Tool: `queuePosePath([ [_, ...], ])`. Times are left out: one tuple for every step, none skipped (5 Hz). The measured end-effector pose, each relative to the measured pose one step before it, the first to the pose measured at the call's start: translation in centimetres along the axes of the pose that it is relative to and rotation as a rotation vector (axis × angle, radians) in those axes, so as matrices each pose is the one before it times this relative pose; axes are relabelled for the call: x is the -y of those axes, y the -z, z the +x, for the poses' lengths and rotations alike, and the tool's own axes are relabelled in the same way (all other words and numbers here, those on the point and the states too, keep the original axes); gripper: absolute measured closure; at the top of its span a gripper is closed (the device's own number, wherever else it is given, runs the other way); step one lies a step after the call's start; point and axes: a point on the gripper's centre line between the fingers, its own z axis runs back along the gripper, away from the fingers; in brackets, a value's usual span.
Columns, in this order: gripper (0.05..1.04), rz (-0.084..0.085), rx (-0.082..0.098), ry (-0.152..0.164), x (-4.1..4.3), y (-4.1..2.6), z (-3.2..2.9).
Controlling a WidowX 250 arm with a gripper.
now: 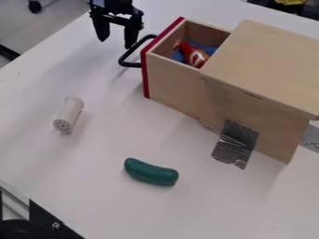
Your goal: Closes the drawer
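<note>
Grey floor (65, 9) lies beyond the edge of the white desk (37, 163) at the view's upper left, with a black caster wheel (35, 6) on it. On the desk we see a pale wooden cabinet (268, 60) with its drawer (171, 84) pulled partly out, the red front panel (146, 70) turned toward the pincer (116, 44). We find the pincer at the top of the view, just beside the drawer's black handle (129, 64) and outside the red panel; its two fingers are spread apart and point down. One finger is right by the handle, though we cannot tell whether they touch. Inside the drawer we make out a blue thing (179, 56) and, against it, a red and white one (198, 57). Silvery tape (235, 144) runs from the cabinet's side down onto the desk, and more tape (311, 137) shows at the view's right edge. Nearer us, well apart from the pincer, a white cylinder with a holed end (68, 114) lies on its side, and a curved green toy vegetable (151, 172) rests on the desk.
</note>
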Motion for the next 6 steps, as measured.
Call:
queuePosePath([
  [0.085, -0.0033, 0.0, 0.019, 0.809, -0.144, -0.094],
  [0.085, -0.0067, -0.0075, 0.0078, 0.409, 0.026, -0.245],
  [0.085, -0.0091, -0.0004, 0.0059, 0.505, -0.072, -0.117],
  [0.084, -0.0043, 0.006, 0.0009, 0.226, -0.163, -0.235],
  [0.084, -0.0025, 0.0073, 0.0181, 0.891, -0.598, -0.171],
  [0.084, 0.006, -0.0028, 0.0385, 1.357, 0.203, 0.05],
])
